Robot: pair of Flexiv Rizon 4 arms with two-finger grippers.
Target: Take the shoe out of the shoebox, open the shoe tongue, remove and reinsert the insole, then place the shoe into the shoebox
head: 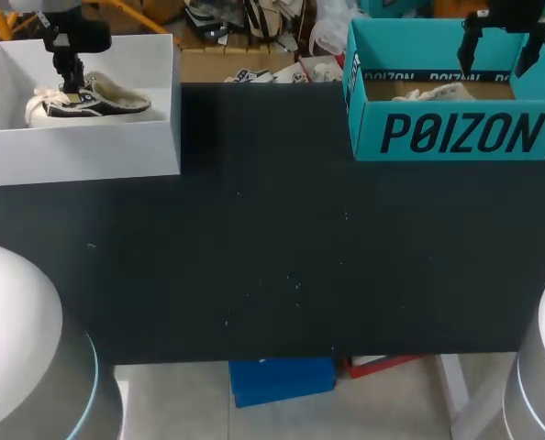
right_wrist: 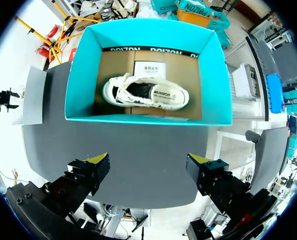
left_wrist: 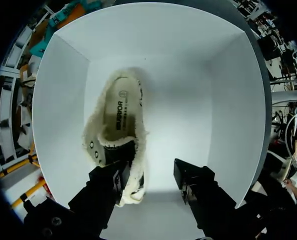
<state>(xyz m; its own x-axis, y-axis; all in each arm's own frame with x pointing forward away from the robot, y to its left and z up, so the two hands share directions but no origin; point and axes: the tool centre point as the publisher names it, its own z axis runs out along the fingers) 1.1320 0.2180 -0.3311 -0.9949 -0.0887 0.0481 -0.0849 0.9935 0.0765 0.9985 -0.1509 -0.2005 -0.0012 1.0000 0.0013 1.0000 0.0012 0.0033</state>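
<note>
L claw [left_wrist: 151,172] being held open inside white box [head: 80,151], at shoe [left_wrist: 119,125]; R claw [right_wrist: 148,160] being held open short of teal box [right_wrist: 143,35].
Shoe is sitting on its sole on white box's floor, opening facing up, fleecy rim and pale lining being shown. One L finger is being seen right at shoe's fleecy end, contact can't be told; other finger is standing apart over bare floor, so nothing is being gripped. 2nd shoe [right_wrist: 146,92], cream w/ dark inside, is lying in teal box on brown card, ahead of R claw. R fingers are being held wide apart above dark table [head: 272,257], nothing betw. them. Boxes are sitting at table's far corners, well apart.
</note>
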